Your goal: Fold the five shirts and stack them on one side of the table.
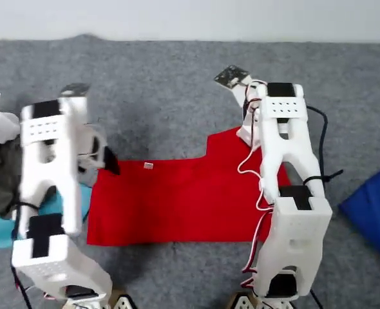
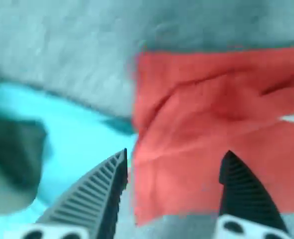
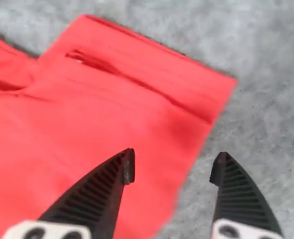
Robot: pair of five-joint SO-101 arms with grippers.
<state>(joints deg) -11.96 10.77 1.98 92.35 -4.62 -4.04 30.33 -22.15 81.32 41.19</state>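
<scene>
Jaws, left and right, gape above a flat, seemingly half-folded red shirt (image 1: 177, 206).

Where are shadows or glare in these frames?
High view: soft shadow on the table along the red shirt's near edge, no glare. Left wrist view: dark shadow on the blue cloth beside the shirt's edge. Right wrist view: thin shadows in the shirt's folds.

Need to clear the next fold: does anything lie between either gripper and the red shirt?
Nothing visible does. The left gripper hangs open above the edge of the red shirt, beside the light blue cloth; the right gripper hangs open above another edge of it.
</scene>
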